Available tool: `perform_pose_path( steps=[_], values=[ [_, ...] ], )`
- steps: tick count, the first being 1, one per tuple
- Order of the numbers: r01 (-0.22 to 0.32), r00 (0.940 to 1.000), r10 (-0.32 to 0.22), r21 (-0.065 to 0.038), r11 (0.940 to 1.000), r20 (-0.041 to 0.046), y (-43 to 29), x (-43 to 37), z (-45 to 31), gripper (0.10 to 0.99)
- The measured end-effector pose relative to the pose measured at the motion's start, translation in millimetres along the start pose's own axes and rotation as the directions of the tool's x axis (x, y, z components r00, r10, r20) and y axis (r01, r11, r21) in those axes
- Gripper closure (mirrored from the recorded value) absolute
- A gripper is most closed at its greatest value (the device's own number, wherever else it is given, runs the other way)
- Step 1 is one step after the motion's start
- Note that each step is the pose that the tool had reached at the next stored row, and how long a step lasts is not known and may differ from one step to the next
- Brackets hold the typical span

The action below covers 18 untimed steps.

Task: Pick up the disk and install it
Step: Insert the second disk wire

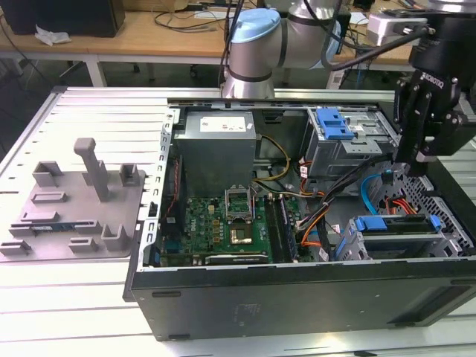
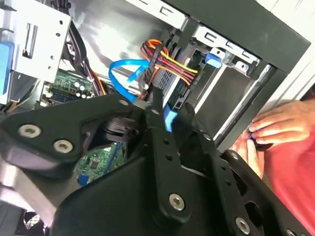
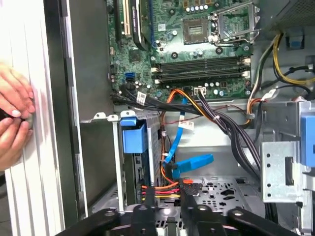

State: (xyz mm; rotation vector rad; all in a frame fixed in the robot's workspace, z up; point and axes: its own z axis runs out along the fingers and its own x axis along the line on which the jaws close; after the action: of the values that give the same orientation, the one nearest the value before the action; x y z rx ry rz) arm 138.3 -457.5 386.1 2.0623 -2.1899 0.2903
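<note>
The disk (image 1: 394, 225) stands on edge in the drive cage at the front corner of the open computer case, on the exterior view's right, with its blue bracket (image 3: 133, 136) facing up. Its blue tab (image 2: 212, 60) is also visible in the second wrist view. My gripper (image 1: 418, 158) hangs above the case, over the space just behind that cage. Its black fingers (image 3: 142, 214) stand a little apart with nothing between them. In the second wrist view my gripper (image 2: 170, 112) points down toward the cage and the cables.
A person's hands (image 3: 14, 115) are beyond the case's outer wall beside the cage. A blue data cable (image 3: 189, 164) and coloured power wires (image 2: 165, 61) lie near the disk. A blue latch on a metal cage (image 1: 332, 125) sits further back. A grey fixture (image 1: 82, 201) stands outside the case.
</note>
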Motion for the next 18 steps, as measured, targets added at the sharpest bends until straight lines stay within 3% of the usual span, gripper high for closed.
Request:
perform_pose_path(
  steps=[1,3,6,7,8,9,13,18],
  values=[
    [0.003,0.9999,-0.003,0.001,1.0000,-0.0110,2.1,-1.7,-0.6,0.753],
    [0.006,0.9997,-0.006,0.003,1.0000,-0.0249,4.7,-3.8,-1.2,0.753],
    [0.015,0.9984,-0.015,0.006,0.9999,-0.0554,10.8,-8.8,-2.6,0.753],
    [0.026,0.9976,-0.025,0.009,0.9996,-0.0644,18.9,-12.2,5.1,0.753],
    [0.025,0.9977,-0.023,0.021,0.9995,-0.0642,18.8,-13.6,11.4,0.753],
    [0.024,0.9976,-0.023,0.025,0.9994,-0.0659,18.9,-14.2,13.5,0.753],
    [0.024,0.9974,-0.022,0.032,0.9992,-0.0689,19.1,-15.5,16.0,0.753],
    [0.024,0.9966,-0.022,0.033,0.9992,-0.0789,19.2,-16.1,17.0,0.753]
  ],
)
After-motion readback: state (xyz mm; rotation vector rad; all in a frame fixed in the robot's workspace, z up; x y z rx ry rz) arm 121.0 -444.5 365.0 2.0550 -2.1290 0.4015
